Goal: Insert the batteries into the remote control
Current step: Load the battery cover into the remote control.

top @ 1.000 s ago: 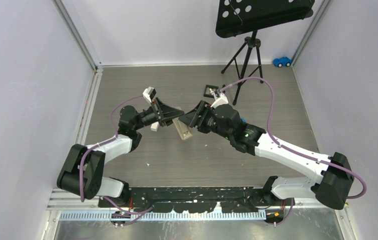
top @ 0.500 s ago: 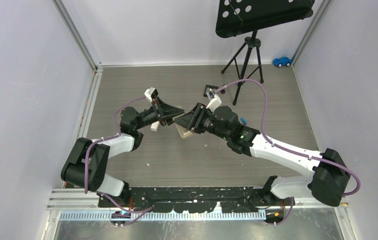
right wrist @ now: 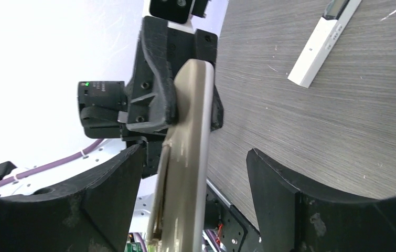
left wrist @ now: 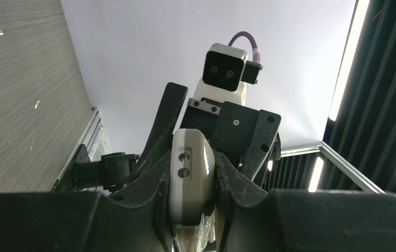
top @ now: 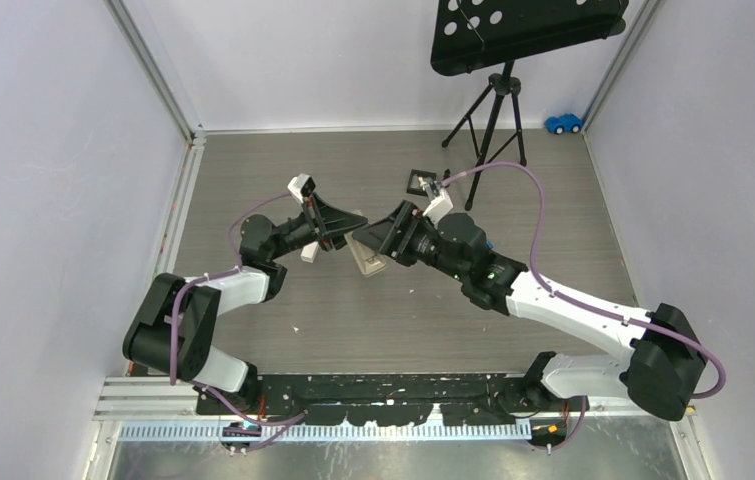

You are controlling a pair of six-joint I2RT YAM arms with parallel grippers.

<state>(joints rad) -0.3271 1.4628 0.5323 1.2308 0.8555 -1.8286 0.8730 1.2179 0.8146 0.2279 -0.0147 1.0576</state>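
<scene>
Remote control clenched in left hand.
Right hand is spread open, released, around it.

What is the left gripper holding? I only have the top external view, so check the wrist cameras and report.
Observer: Left wrist view: the left gripper is shut on the remote, its rounded end showing between the jaws.
Operator: Now report the right gripper.
Observer: Right wrist view: the right gripper is open, jaws either side of that remote, not closed on it.
Operator: Describe the remote's end.
Observer: Grey and white, with two small round holes.
</scene>
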